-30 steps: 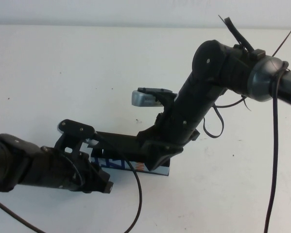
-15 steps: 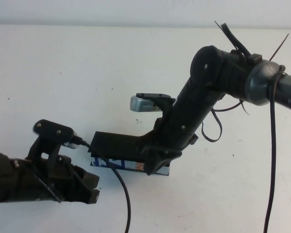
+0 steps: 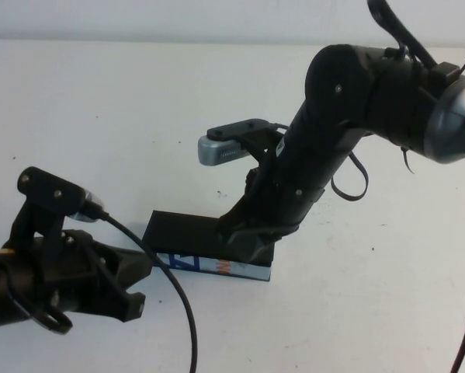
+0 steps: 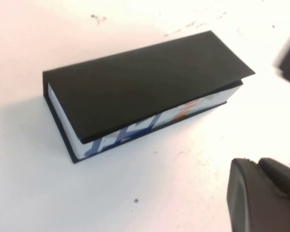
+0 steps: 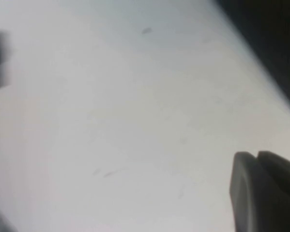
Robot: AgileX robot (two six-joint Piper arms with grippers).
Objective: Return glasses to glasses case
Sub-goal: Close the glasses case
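Observation:
The glasses case (image 3: 182, 229) lies shut on the white table, a black box with a blue, white and orange front strip (image 3: 209, 266). It fills the left wrist view (image 4: 145, 87) with its lid down. The glasses are hidden. My left gripper (image 3: 137, 286) is shut and empty, raised over the table to the left and front of the case, apart from it; it also shows in the left wrist view (image 4: 257, 163). My right gripper (image 3: 248, 242) is shut and hangs over the case's right end; I cannot tell whether it touches. It also shows in the right wrist view (image 5: 256, 155).
The white table (image 3: 100, 116) stretches around the case. My right arm's elbow and cables (image 3: 348, 186) hang above the table to the right of the case. A black cable (image 3: 174, 295) trails from my left wrist across the front.
My left arm has drawn back to the left and front, away from the case's left end. My right arm has shifted slightly but stays over the case's right end.

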